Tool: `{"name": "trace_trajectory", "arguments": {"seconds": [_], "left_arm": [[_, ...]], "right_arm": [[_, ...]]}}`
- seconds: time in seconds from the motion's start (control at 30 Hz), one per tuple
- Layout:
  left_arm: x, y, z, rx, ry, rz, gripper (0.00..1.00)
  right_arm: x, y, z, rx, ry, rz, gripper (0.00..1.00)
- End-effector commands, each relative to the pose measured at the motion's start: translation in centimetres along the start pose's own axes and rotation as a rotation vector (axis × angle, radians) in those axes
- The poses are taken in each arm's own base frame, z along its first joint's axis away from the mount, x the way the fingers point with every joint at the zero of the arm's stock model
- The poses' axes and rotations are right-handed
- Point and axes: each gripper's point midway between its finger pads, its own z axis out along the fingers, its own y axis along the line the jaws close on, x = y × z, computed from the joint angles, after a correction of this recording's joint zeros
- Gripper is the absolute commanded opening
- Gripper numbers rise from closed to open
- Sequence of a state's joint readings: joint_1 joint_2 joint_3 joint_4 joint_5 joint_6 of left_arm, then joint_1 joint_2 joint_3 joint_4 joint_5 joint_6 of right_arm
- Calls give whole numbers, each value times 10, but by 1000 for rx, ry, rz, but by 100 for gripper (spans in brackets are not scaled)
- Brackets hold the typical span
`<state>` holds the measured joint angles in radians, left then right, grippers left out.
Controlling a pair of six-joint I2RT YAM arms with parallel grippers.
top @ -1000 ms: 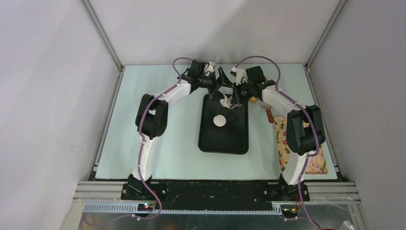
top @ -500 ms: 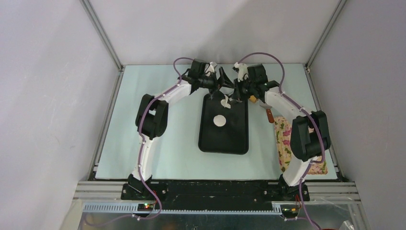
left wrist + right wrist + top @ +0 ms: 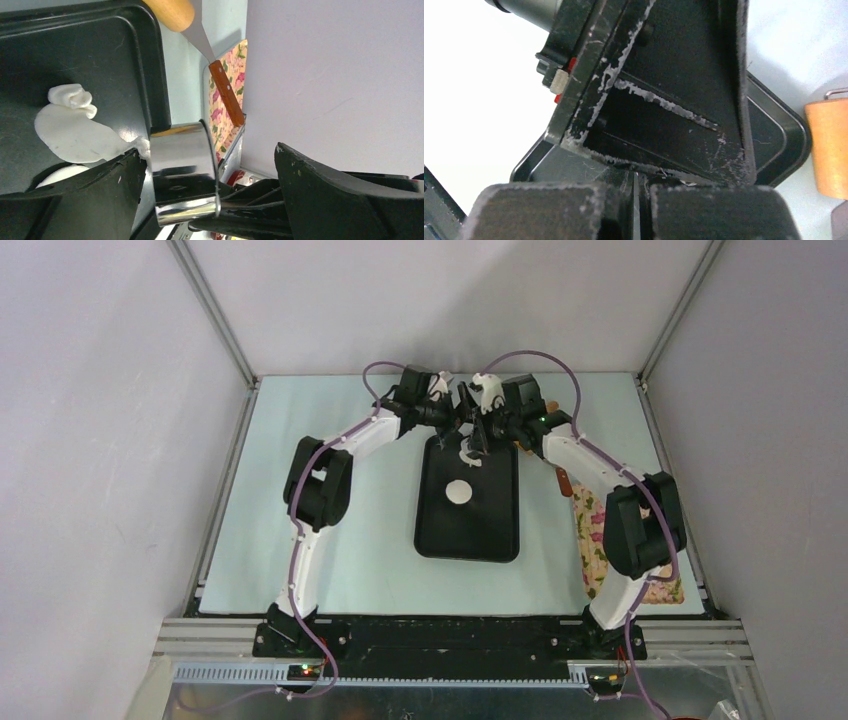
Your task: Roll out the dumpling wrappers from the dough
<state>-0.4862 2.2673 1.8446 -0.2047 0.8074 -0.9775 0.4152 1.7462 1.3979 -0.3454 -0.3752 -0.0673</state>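
The right arm has swung leftward along the far edge of the black tray. Its right gripper, a moment ago nearer the tray's far right corner, now meets the left gripper over the middle of that edge. The left gripper has not shifted and stays spread wide. In the left wrist view a round steel cup hangs tilted between its fingers, just beside one of them and well apart from the other. The right gripper's fingers are pressed together, and dark fingers reach the cup's lower rim from below, so it appears to be pinching the cup's thin wall. The dough, a small flat white round, has stayed in the middle of the tray, apart from both grippers. A ragged scrap with a crumpled knob lies near the far edge, its thin tail reaching the cup's rim; whether it sticks there I cannot tell. The rolling pin and a wooden-handled spatula lie untouched on the table beyond the tray's right edge, next to a floral cloth. This looks like the cup being offered across to the open left fingers, probably to free the right arm for the pin.
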Motion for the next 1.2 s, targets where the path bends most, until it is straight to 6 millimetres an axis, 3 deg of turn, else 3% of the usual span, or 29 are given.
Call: {"name": "trace_trajectory", "arguments": {"seconds": [0.0,0.23,0.4,0.63,0.73,0.97,1.17], "left_arm": [[35,-52,-12,88,78,93,98],[34,-60,-16,104,81,103,98],[32,-66,-20,117,79,108,98],[30,-71,-22,125,77,108,98],[31,-70,-22,124,79,103,98],[39,-65,-19,114,94,92,99],[45,-65,-16,119,109,80,99]], "right_arm": [[-23,-8,15,-2,-51,-39,0],[-1,-21,14,-3,28,-36,0],[15,-41,6,38,70,-31,0],[23,-57,1,76,87,-35,0],[17,-54,-1,56,68,-28,0],[-21,-31,-11,-32,-37,22,0],[-23,-15,-5,-116,-61,95,0]]}}
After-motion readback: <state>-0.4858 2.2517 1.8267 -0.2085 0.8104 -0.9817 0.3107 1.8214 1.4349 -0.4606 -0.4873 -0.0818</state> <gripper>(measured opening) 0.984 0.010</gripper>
